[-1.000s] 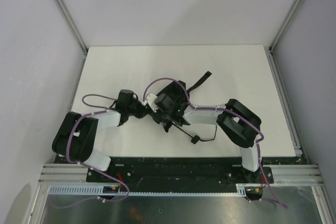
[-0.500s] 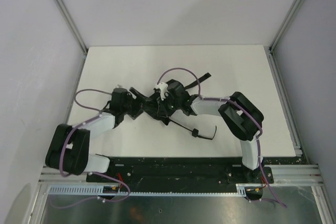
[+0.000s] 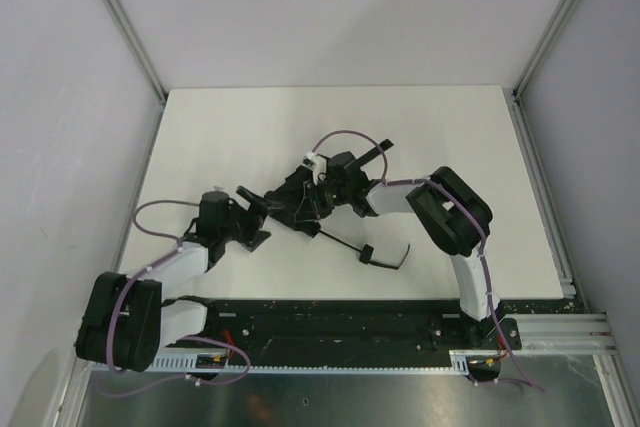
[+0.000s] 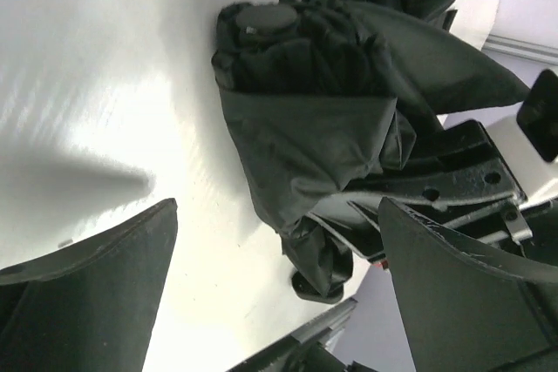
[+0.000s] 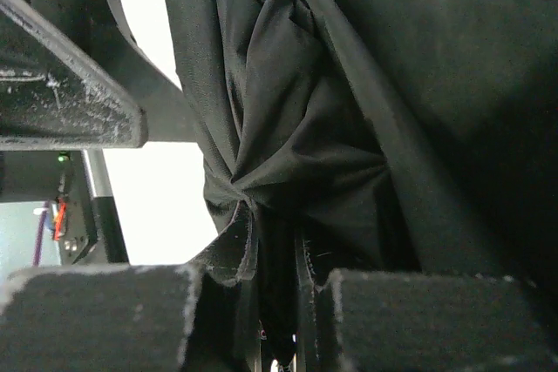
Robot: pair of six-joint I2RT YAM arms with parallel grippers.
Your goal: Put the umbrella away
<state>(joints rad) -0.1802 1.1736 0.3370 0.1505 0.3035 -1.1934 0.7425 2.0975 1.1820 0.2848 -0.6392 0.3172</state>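
Note:
The black umbrella (image 3: 288,209) lies folded and bunched on the white table (image 3: 450,127), its strap (image 3: 374,155) pointing to the back right and its thin wrist cord (image 3: 385,255) trailing toward the front. In the left wrist view its crumpled canopy (image 4: 323,119) and round cap (image 4: 268,16) lie ahead of my left gripper (image 4: 279,302). That left gripper (image 3: 254,217) stands wide open just left of the umbrella, holding nothing. My right gripper (image 3: 312,193) is shut on the umbrella; its pads (image 5: 427,320) pinch a gathered fold of fabric (image 5: 288,154).
Grey walls and aluminium rails (image 3: 125,27) enclose the table on three sides. The black mounting bar (image 3: 340,319) with both arm bases runs along the near edge. Part of the right gripper's metal body (image 4: 453,180) shows behind the umbrella in the left wrist view.
My left gripper has opened, let go of the umbrella and drawn back to the near left. My right gripper has closed on the fabric and turned in place.

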